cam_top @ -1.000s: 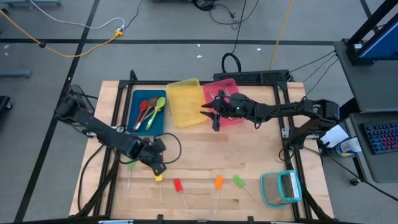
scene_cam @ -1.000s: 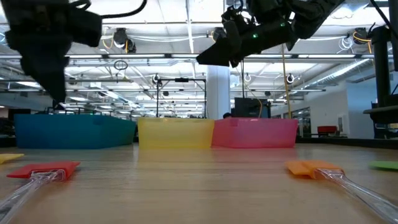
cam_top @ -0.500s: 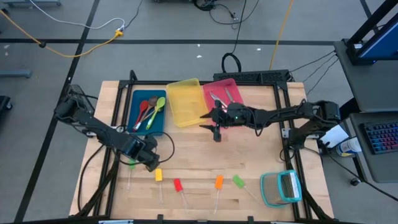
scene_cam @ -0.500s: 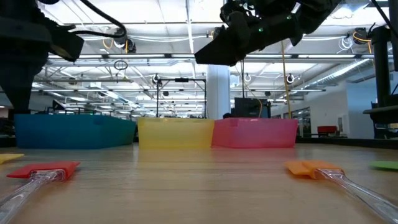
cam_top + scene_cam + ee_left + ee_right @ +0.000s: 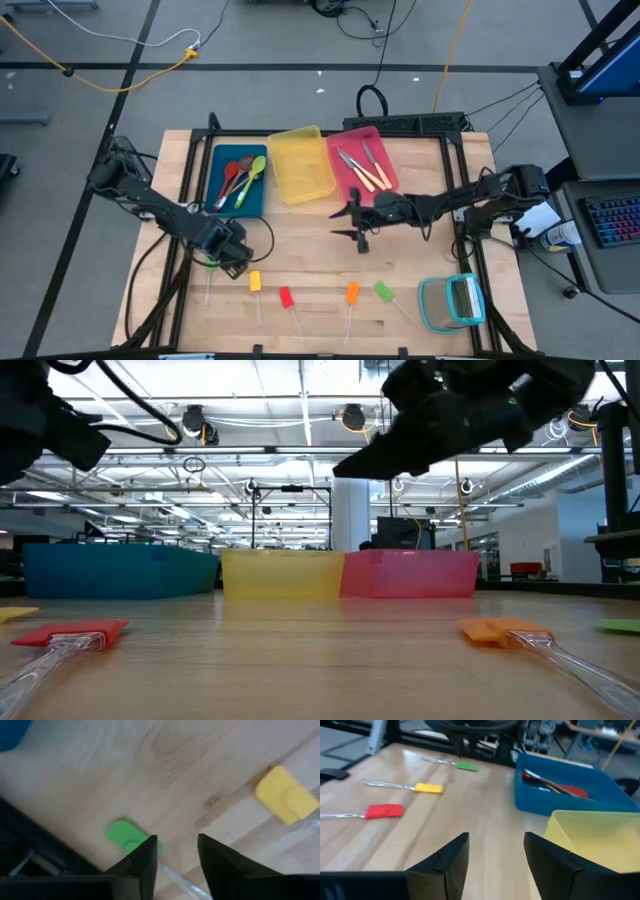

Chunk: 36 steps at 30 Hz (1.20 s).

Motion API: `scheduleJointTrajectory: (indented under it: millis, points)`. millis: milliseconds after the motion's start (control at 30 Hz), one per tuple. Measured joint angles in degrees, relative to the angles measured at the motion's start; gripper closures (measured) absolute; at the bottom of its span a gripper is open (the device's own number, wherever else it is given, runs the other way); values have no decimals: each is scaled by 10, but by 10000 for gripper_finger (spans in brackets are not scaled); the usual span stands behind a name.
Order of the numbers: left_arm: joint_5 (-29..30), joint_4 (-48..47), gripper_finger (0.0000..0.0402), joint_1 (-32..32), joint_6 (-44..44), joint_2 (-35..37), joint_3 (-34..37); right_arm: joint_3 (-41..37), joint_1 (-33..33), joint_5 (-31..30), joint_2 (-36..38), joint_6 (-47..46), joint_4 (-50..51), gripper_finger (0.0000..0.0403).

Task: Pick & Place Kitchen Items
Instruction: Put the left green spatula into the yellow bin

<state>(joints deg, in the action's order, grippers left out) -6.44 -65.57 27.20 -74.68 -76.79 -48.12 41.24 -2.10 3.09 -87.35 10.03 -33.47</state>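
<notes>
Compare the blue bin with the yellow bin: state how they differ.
The blue bin holds spoons: red, brown and green ones lie inside. The yellow bin appears to hold nothing. The blue bin sits nearest the left arm's side of the table; the yellow bin sits in the middle, between it and the pink bin. Both are open-topped and stand in one row at the table's far edge.
</notes>
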Motion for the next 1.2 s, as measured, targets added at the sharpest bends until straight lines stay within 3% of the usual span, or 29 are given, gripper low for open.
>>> scheduleJointTrajectory:
  millis: [233, 433, 600, 900, 1200]
  points:
    - [-22, -57, 185, 16, -130, 0, 5, -91, -6, 0, 0, 17, -173, 218]
    - [-30, -39, 165, 47, -188, 0, 38, -130, -5, 0, 0, 31, -272, 218]
    - [-30, -21, 165, 62, -238, 0, 69, -130, -6, 0, 0, 31, -273, 220]
    - [-6, 117, 165, 78, -266, 0, 132, -130, -5, 0, 0, 23, -264, 221]
    - [-15, 107, 165, 84, -294, 1, 148, -130, -5, 0, 0, 12, -263, 224]
